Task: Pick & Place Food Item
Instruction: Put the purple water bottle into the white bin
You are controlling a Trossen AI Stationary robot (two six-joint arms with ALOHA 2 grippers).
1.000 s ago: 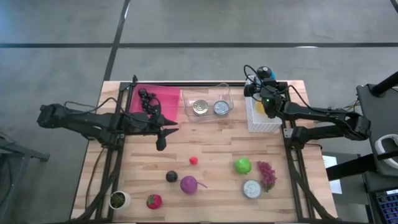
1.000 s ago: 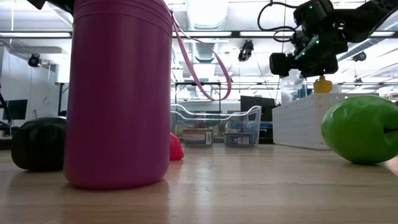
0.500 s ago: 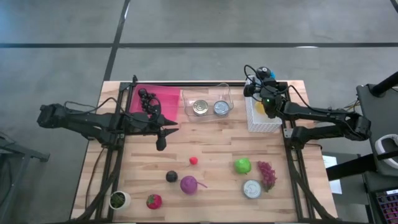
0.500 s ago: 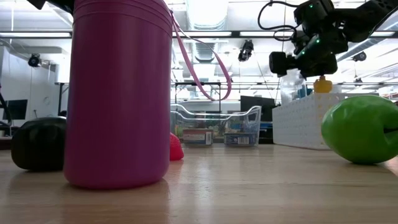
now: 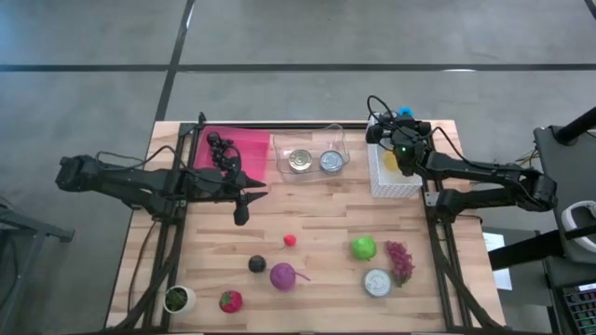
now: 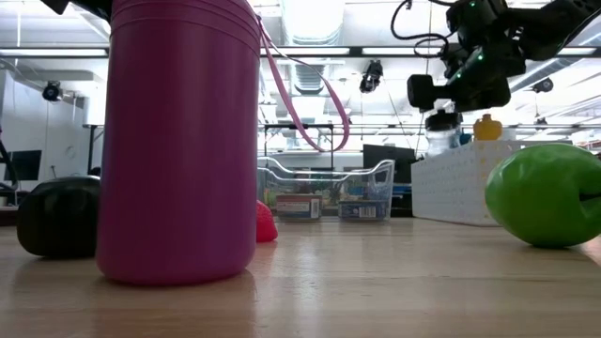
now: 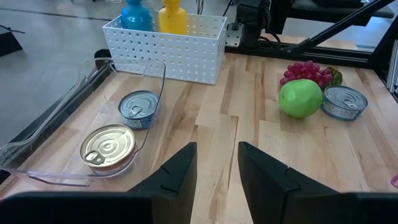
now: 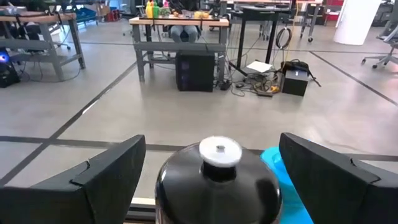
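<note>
From my remote station, I judged the work to be at the placing step. The right tool [image 8: 214, 165] hung directly over the white basket [image 5: 396, 181], its fingers spread wide with nothing clamped. Between them sat a dark round-topped item [image 8: 217, 186] with a pale cap. I could not tell what it was, nor whether it stood in the basket or only over it. A blue bottle [image 7: 135, 15] and a yellow bottle [image 7: 172, 15] stood upright inside the basket.

The next move, as I read it, called for lifting that tool straight up, clear of the basket's rim and the bottle tops. After that I would pick a food item well away from the basket: the green apple [image 5: 363, 247], the grapes [image 5: 400, 261] or the tin [image 5: 377, 282].

The left tool [image 7: 217, 168] waited far from the basket, across the tabletop [image 5: 317, 214], its fingers a narrow gap apart and empty.

The tabletop was pale wooden planking. Just beside the basket stood a clear bin [image 5: 279, 154] holding two tins, and beyond the bin from the basket lay a pink tray [image 5: 233, 144]. Smaller fruits were scattered along the edge farthest from the basket.

The room had a grey floor crossed by dark lines. Past the basket stood workbenches and loose cables, with strip lights overhead.
</note>
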